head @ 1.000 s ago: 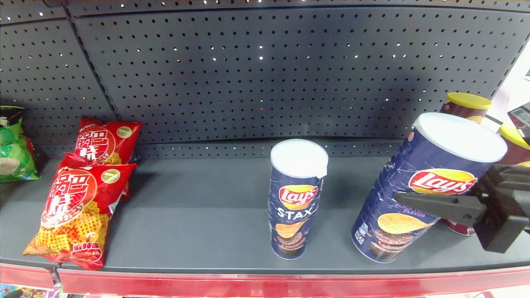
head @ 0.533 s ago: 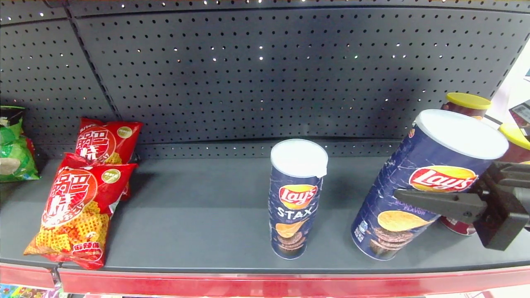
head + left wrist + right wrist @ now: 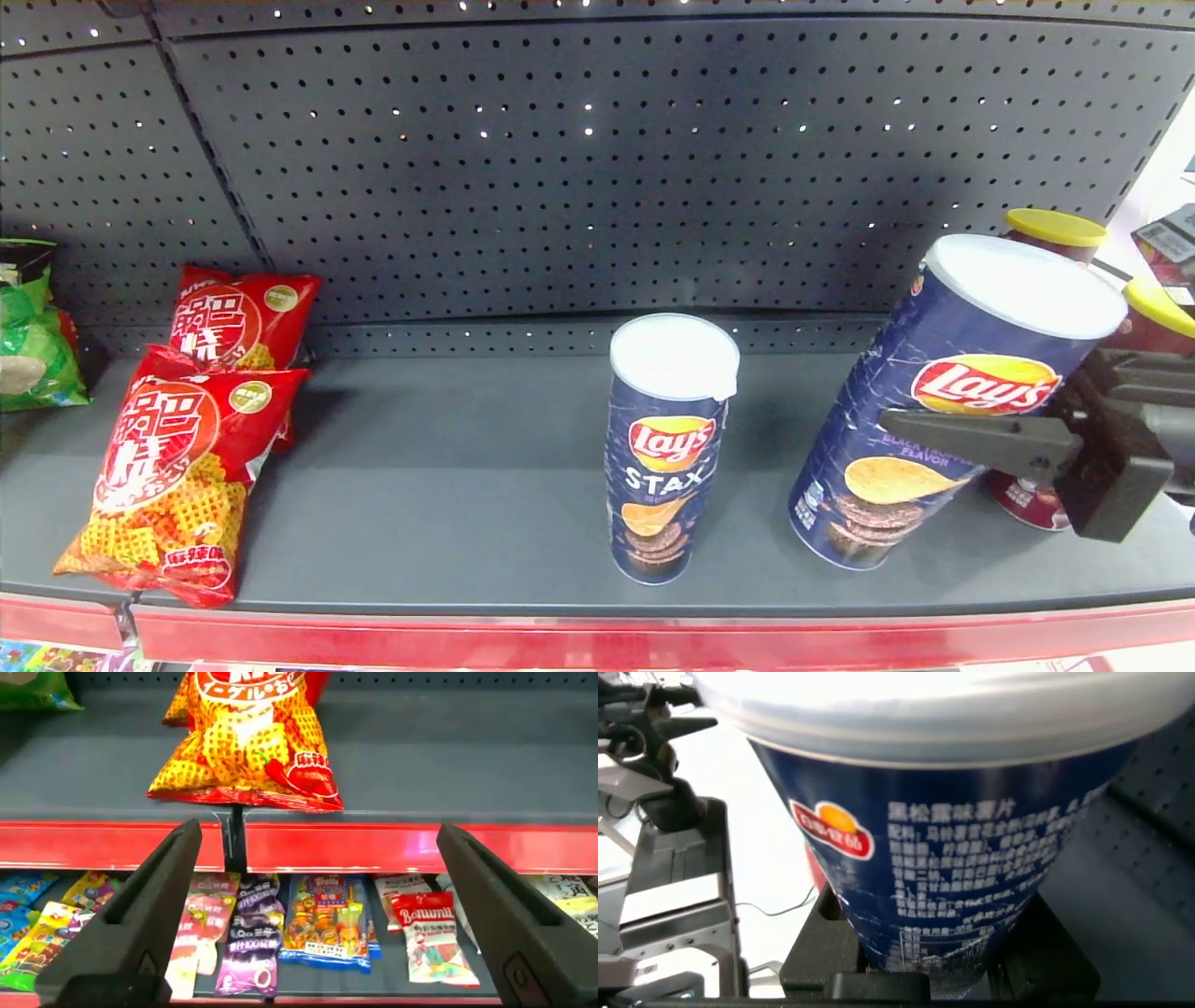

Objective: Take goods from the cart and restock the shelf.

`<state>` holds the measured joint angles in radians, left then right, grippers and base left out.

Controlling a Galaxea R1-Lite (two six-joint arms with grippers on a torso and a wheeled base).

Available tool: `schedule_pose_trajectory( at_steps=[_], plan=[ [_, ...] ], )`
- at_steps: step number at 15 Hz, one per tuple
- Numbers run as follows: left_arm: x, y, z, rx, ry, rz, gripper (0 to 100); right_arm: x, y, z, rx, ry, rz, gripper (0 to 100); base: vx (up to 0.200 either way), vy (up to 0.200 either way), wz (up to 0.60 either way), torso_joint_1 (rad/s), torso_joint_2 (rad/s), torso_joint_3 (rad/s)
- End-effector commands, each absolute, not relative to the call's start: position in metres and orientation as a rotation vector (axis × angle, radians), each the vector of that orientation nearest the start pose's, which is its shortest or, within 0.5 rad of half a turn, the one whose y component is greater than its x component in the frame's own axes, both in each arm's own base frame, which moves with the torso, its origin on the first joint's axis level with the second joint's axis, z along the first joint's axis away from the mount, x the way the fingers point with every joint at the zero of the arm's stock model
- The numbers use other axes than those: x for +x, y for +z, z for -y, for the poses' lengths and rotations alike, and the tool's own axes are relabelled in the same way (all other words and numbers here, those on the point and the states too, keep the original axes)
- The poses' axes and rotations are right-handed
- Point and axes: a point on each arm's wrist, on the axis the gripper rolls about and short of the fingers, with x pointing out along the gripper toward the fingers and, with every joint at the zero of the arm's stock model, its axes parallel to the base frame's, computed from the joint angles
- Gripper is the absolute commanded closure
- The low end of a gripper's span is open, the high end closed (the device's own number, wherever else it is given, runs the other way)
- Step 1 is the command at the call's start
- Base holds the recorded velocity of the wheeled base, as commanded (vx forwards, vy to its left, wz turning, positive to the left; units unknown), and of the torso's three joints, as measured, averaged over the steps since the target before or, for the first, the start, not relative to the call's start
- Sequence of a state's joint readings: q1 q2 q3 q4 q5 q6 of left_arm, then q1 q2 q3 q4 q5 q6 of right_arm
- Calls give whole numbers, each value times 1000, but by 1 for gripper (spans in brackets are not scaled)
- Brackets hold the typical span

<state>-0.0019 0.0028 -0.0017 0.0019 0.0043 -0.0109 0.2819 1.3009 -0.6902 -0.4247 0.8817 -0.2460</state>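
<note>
The tilted blue can (image 3: pixel 920 467) has edged left, deeper onto the shelf (image 3: pixel 448 485). Left claw (image 3: pixel 318 835) gapes wide below the red snack bag (image 3: pixel 173 467). The standing can (image 3: pixel 667 448) is lidded, contents hidden. Right claw (image 3: pixel 934 401) clamps the tilted can. Released leaning, it could topple or knock the yellow-lidded cans (image 3: pixel 1055 229).

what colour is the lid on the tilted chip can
White lid on the tilted chip can, clearest in the head view.
</note>
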Motion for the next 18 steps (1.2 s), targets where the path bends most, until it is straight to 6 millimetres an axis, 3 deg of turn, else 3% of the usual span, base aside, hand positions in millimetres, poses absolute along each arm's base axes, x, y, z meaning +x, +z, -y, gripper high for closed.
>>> schedule_pose_trajectory(
  at_steps=[1,5,10,18],
  plan=[
    [-22,76,0,-11,3,-6,0,211,244,-79,-167,1166,-24,100,0,0,0,0,0,0],
    [-23,76,0,-11,3,-5,0,233,259,-91,-163,1087,-14,100,0,0,0,0,0,0],
    [-22,76,0,-11,3,-6,0,233,258,-106,-168,1079,-23,100,0,0,0,0,0,0],
    [-22,76,0,-12,2,-6,0,282,249,-144,-177,1094,-51,100,0,0,0,0,0,0]
  ],
)
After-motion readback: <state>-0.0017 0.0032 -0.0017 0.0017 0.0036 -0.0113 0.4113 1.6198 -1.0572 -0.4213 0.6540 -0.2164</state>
